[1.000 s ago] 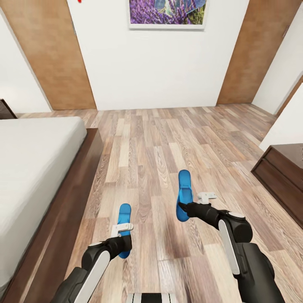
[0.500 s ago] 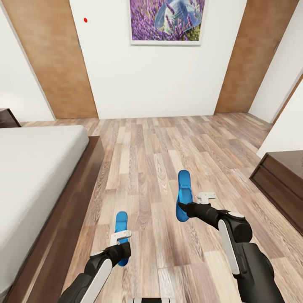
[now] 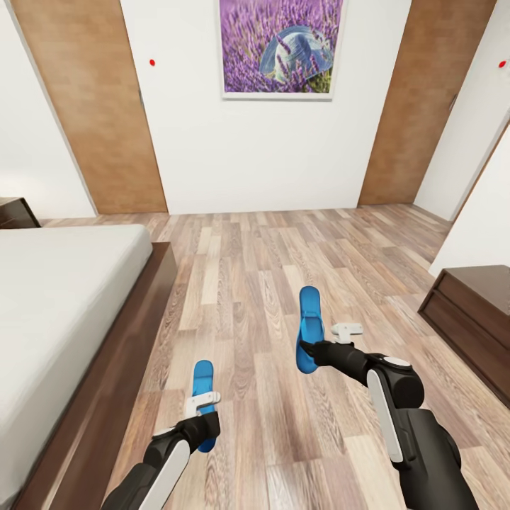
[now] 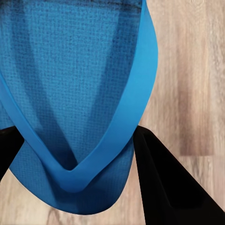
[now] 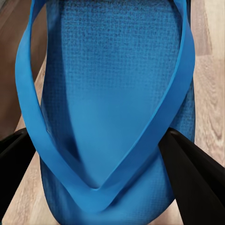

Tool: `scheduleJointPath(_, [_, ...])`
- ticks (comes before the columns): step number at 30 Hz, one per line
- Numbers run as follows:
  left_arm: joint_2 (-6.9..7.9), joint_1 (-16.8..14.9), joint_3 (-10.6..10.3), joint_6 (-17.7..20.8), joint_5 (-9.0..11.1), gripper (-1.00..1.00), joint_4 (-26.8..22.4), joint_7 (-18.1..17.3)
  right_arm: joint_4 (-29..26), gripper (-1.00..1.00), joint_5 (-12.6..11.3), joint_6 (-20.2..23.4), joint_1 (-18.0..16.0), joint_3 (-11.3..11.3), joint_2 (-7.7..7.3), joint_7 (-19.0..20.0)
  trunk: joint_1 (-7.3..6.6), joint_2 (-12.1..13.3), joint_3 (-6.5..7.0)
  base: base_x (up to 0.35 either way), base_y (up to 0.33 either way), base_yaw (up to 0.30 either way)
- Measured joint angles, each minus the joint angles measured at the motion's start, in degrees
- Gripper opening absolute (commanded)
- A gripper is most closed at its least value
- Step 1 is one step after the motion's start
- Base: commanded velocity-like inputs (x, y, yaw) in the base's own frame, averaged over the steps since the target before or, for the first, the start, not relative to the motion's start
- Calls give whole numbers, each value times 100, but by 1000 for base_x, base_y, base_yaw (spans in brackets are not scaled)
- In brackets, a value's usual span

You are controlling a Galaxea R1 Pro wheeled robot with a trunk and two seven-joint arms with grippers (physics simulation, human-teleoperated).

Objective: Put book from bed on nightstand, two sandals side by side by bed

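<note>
Two bright blue sandals were held above the wood-plank floor (image 3: 255,283), one in each end effector. The left end effector (image 3: 204,423) was clamped on the left sandal (image 3: 203,397), low and nearer the robot, not far from the bed's frame. In the left wrist view, that sandal (image 4: 77,108) sat between two black fingers (image 4: 168,183), its V-shaped strap meeting near the gripped end. The right end effector (image 3: 312,348) gripped the right sandal (image 3: 309,326) farther forward and higher, the sole pointing away from the robot. The right wrist view showed that sandal (image 5: 112,103) pinched between dark fingers (image 5: 197,173), strap side facing the camera.

The bed (image 3: 64,304), with its off-white mattress and dark-brown frame, ran along the left side. A corner of a dark wooden nightstand (image 3: 13,211) showed beyond it. A low dark-brown cabinet (image 3: 471,312) stood at the right. On the white far wall, between brown wood panels (image 3: 92,99), hung a lavender picture (image 3: 280,46).
</note>
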Motion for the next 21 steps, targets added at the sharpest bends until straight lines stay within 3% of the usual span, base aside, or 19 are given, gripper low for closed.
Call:
scheduleJointPath(7, [-13, -1, 7, 0, 7, -100, 38, -2, 0, -100, -3, -2, 2, 118, -6, 1, -18, 9, 155, 0, 0, 0])
scheduleJointPath(14, [-76, -4, -3, -25, 14, -100, 49, -2, 5, -100, 15, 4, 3, 148, -7, 5, -18, 10, 156, 11, 0, 0])
scheduleJointPath(21, [-133, -5, -14, -107, -48, -100, 128, -3, 6, -100, 1, 73, -6, 269, 8, 8, -21, 10, 156, 273, 0, 0])
